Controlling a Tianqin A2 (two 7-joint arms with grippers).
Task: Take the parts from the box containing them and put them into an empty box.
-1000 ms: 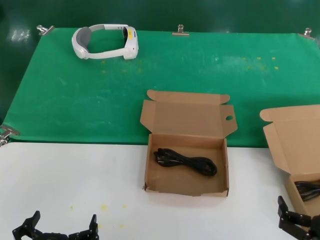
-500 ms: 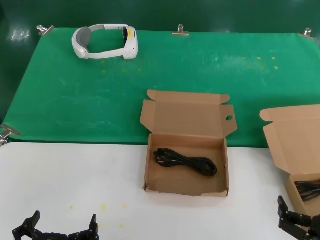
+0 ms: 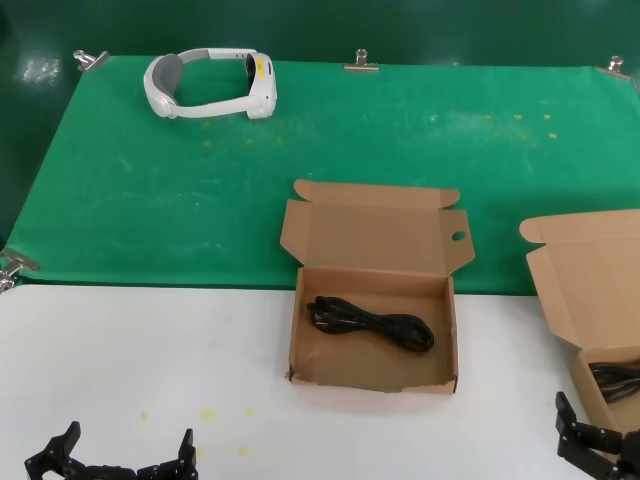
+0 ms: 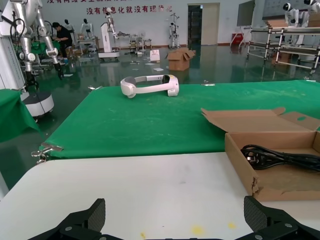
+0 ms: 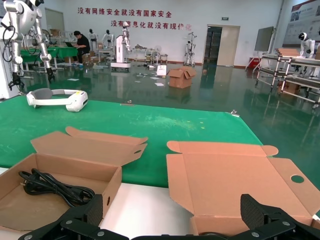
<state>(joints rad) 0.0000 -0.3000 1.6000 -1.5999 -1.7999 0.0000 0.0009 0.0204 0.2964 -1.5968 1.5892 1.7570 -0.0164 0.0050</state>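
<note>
The white tabletop (image 3: 150,350) had a big green mat (image 3: 400,140) on its far half. The middle box (image 3: 372,378) sat open where the white part met the mat. Its lid stood up at the back, and one side flap had a small round hole. A second open box (image 3: 590,270) sat to the right of the middle box, partly out of sight. A white headset (image 3: 210,85) lay far behind the middle box, off to its left.

One black cord (image 3: 370,322) lay inside the middle box. More black cords (image 3: 615,378) lay in the second open box.

The left claw (image 3: 125,450) was low in front of the middle box, off to its left, spread wide and holding nothing. The right claw (image 5: 172,215) was in front and off to its right, just beside the second open box, also spread wide and holding nothing. Neither claw touched a cord.
</note>
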